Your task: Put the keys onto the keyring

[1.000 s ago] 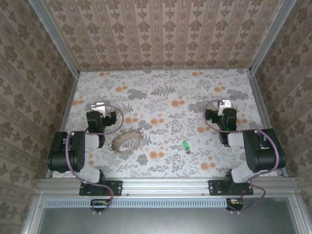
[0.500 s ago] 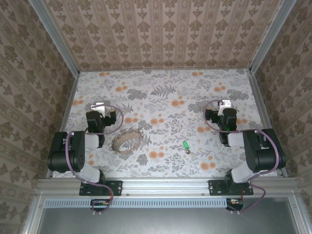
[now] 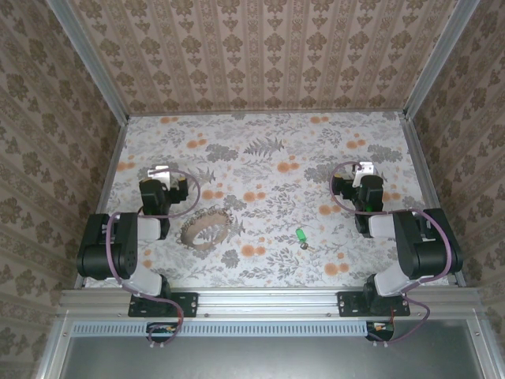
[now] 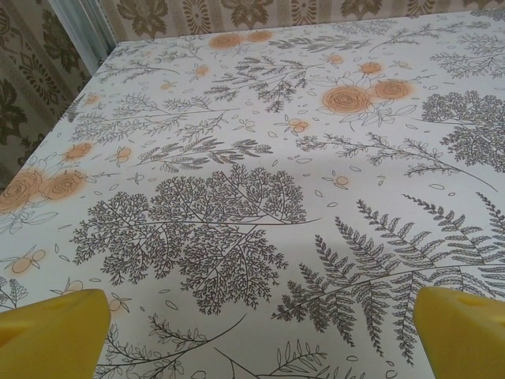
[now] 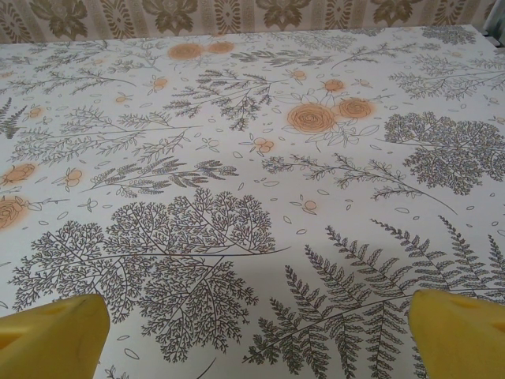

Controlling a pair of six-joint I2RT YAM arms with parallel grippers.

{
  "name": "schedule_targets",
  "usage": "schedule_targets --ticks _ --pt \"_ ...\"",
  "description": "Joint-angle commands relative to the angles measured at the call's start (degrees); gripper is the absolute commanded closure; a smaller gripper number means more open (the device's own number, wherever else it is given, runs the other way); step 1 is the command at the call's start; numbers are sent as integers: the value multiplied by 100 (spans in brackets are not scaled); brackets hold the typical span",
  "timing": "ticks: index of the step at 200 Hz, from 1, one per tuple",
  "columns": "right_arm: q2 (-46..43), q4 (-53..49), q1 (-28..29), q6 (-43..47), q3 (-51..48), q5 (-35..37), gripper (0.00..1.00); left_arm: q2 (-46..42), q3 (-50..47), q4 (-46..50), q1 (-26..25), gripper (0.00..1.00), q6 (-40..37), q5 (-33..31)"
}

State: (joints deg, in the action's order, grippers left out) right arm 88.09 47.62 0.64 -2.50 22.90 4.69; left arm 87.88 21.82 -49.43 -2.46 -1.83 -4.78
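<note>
- Brown-tan keyring [image 3: 205,227]: a thin band-like hoop resting on the surface [image 3: 260,158], near-left of centre. The floral print shows through its open middle.
- Black links of the left arm [image 3: 154,212] stand just beside the hoop on its left. A purple-grey cable [image 3: 188,193] loops off that arm just behind the hoop. I cannot tell whether either touches it.
- Key [image 3: 301,235]: bright green head and short silvery blade, lying flat near-right of centre, well apart from the keyring. Bare printed surface lies between the two.
- Right arm [image 3: 379,213] sits to the key's right, apart from it, with its own cable loop [image 3: 339,189] behind.
- Left jaws: released. The yellow pads [image 4: 47,335] sit at the two bottom corners of the left wrist view, spread wide with grey fern print between them.
- Right jaws: released as well. The yellow pads [image 5: 51,335] are likewise wide apart over grey foliage and orange roses.
- Both arms are folded back, their heads pointing toward the far wall [image 3: 260,55].
- Surroundings: tan damask wallpaper on three sides, aluminium posts [image 3: 87,59] at the corners, and an aluminium rail [image 3: 268,300] carrying the arm bases at the near edge.
- White patch on each wrist head [image 3: 162,170]; any print on it is too small to read.
</note>
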Motion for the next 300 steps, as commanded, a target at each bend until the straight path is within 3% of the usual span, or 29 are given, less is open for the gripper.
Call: schedule_targets --ticks 1,41,88,123,156,187,230,300 --pt "-89 63 32 48 68 -23 4 -269 -69 -137 -97 0 -184 -203" --pt "-719 -275 42 -91 -12 412 4 -1109 135 972 -150 0 -136 -490" --pt "-1506 -2186 45 -546 752 740 3 -2013 709 2823 -226 0 262 -533" --pt "-1916 -3056 50 -1185 1152 8 4 -2519 1215 4250 -475 0 863 -465" --pt "-2163 -3457 92 -1723 1249 -1189 7 -2814 1747 5592 -825 0 1690 -284" --pt "-2078 -3836 464 -1947 1328 -1985 11 -2990 1951 6453 -1225 1 2051 -49" --pt "-1749 -4388 1344 -1958 1507 -2212 14 -2917 1953 6996 -1858 6 2161 392" --pt "-1382 -4158 2195 -2457 1240 -2212 17 -1546 2677 8329 -3444 21 1521 34"
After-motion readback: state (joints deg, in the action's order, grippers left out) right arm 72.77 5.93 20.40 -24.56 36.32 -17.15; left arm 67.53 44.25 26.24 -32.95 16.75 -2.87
